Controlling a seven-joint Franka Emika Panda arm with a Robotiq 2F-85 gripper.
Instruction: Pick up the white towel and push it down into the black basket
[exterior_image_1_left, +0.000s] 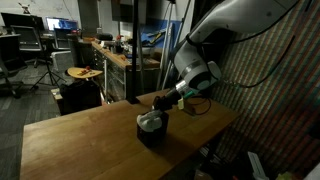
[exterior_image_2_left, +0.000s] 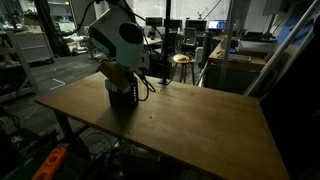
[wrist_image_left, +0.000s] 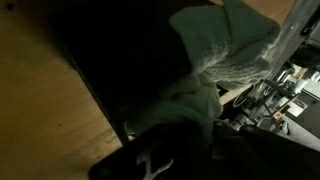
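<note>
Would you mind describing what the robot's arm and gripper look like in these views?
The arm is white, with smooth, rounded links and dark bands at the joints; both exterior views show its bulbous wrist end. The gripper is black and blocky. A thin dark cable loops beside the wrist. No markings are legible in this dim light.
</note>
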